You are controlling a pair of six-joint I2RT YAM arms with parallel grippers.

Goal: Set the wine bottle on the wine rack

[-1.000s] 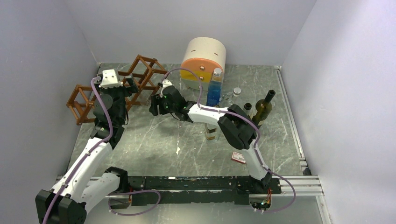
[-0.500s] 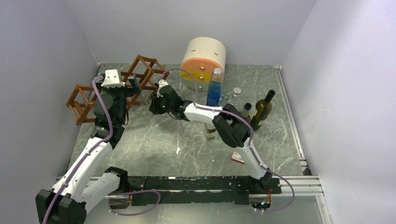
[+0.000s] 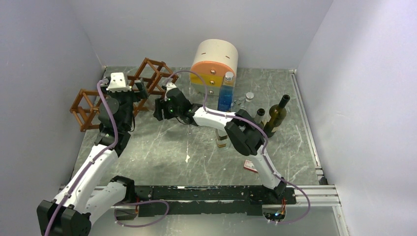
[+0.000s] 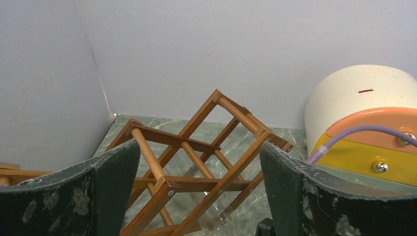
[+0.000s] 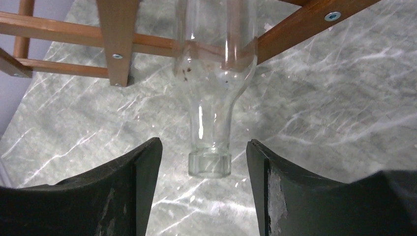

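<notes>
Wine rack (image 5: 74, 33) sits back-left. Clear wine bottle (image 5: 216, 59) lies through one of its cells, neck poking out. Right gripper (image 5: 201, 150) spread, fingers flanking the neck, no contact. Left gripper (image 4: 199, 146) spread wide, facing the rack.

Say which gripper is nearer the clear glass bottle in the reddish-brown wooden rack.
Right. The right gripper is open either side of the clear glass bottle; the left gripper is farther, with the wooden rack between.

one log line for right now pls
wine bottle: lying in wine rack, neck sticking out | right gripper: open, not touching neck | left gripper: open, empty, facing rack
</notes>
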